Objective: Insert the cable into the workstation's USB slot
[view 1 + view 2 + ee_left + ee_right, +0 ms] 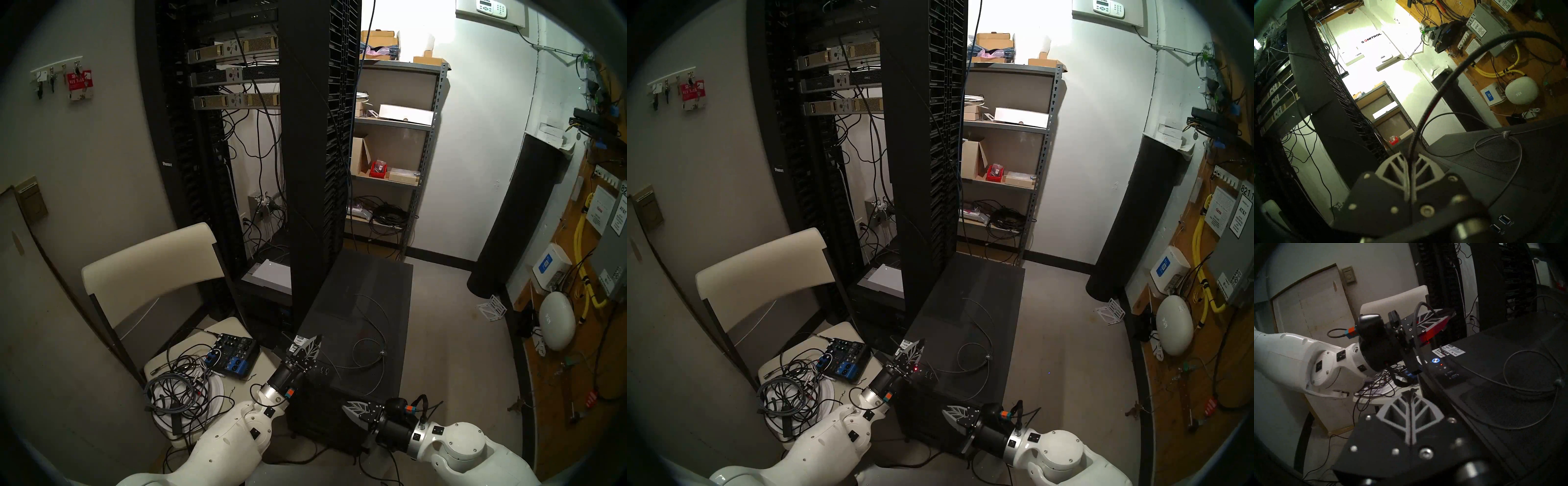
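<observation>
Two white arms are reaching forward from the bottom of the head view, flanking the near end of the workstation (359, 325), which is lying as a long black mesh-topped case on the floor just beside the server rack (315, 152). Left of it, the left arm is angling up and inward, its wrist tilting so that the left gripper (310, 346) is hovering over the case's near left corner, above the white labels (1449, 350). Its fingers are pressing together on the cable (1423, 118), which is arching up out of the fingertips. Low on the right, the right arm is pointing leftward, nearly level, with the right gripper (354, 409) hanging beside the case's near face, fingers together and holding nothing. From the grasp, the cable is trailing in loose loops across the mesh top. Near the lit red light (1441, 364), the USB slot (1454, 376) is sitting unoccupied on the top panel's near edge.
</observation>
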### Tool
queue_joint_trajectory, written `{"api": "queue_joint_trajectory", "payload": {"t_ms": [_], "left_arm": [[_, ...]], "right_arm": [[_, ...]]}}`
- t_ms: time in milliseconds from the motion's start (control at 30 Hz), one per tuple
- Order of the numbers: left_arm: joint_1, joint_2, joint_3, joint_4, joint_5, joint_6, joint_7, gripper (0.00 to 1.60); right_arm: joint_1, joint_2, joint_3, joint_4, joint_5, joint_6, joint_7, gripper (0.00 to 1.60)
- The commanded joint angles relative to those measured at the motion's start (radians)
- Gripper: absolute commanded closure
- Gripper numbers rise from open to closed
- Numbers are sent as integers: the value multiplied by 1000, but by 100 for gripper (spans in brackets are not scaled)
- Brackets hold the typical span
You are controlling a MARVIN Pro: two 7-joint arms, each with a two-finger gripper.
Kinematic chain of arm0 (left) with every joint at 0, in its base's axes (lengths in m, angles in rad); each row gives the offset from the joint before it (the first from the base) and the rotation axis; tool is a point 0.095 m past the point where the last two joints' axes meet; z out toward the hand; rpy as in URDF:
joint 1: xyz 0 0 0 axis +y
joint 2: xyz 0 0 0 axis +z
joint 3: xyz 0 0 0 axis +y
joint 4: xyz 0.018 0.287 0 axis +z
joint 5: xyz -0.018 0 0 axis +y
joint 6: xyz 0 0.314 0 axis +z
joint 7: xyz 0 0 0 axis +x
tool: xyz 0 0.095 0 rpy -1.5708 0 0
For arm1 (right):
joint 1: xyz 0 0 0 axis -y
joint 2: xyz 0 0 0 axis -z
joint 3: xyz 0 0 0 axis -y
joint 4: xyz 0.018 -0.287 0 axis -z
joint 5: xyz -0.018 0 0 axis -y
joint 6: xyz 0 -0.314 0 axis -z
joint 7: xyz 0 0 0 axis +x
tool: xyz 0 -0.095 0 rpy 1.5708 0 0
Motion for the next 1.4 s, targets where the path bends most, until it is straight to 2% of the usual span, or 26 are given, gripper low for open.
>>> {"api": "queue_joint_trajectory", "payload": {"t_ms": [0,33,333,633,700,1100,1167,1367], "left_arm": [[4,5,8,-61,-93,-5,-89,160],[11,19,15,-82,-113,-5,-126,160],[46,66,30,-156,-219,-4,-257,160],[65,120,36,-221,-347,47,-391,160],[73,130,39,-252,-400,78,-439,160],[92,151,62,-356,-603,252,-626,160],[94,152,63,-362,-617,266,-636,160],[104,164,68,-418,-756,412,-755,160]], "right_arm": [[59,-39,10,0,-1,-27,-23,160],[66,-47,15,9,-4,-33,-33,160],[87,-68,21,37,-22,-49,-57,160],[102,-79,37,66,-32,-67,-82,160],[106,-82,44,75,-36,-74,-89,160],[142,-88,67,108,-50,-102,-108,160],[145,-88,69,110,-50,-103,-108,160],[174,-79,88,136,-63,-116,-108,160]]}}
